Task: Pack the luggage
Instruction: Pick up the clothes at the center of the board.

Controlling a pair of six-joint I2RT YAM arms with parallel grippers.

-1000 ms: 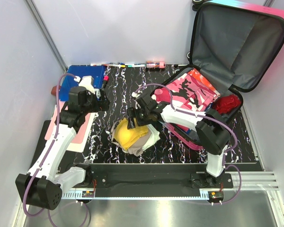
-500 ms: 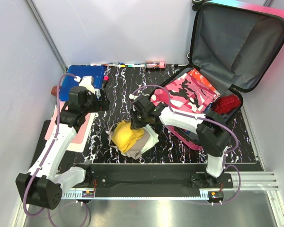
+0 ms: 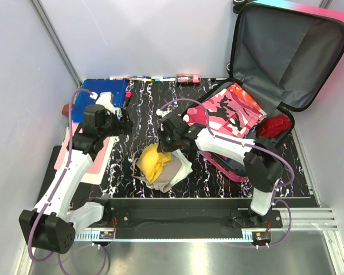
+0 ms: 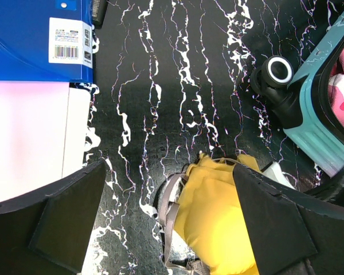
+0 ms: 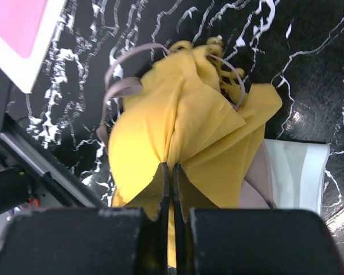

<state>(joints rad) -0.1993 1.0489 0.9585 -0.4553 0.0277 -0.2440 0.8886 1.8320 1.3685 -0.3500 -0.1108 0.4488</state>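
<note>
The right claw (image 5: 172, 172) is closed tight on a fold of the yellow cloth (image 5: 180, 123), pinching it near the top of the bundle. The left claw (image 3: 125, 122) hangs wide open and empty at about 9 o'clock of the mat, near the blue folder (image 3: 106, 91), with nothing between its fingers.

The suitcase (image 3: 284, 54) stands open at 2 o'clock of the table, its lid upright against the back corner and its lower half lying flat with a pink patterned cloth (image 3: 235, 112) already inside. The yellow cloth sits near 6 o'clock, on top of a beige garment (image 3: 171, 176) and beside a white one (image 5: 292, 166).

The step in hand looks like lifting the yellow cloth to carry it to the suitcase. The pinch holds only a thin fold, so a slow, straight lift would show whether the whole piece comes along. Thin beige straps (image 5: 126, 86) loop around the bundle; they may drag the garment beneath, so the rise should be high enough to shake them free. The path toward 2 o'clock should pass above the suitcase's near rim and wheel (image 4: 278, 71), and the release should come over the pink cloth, low down.
</note>
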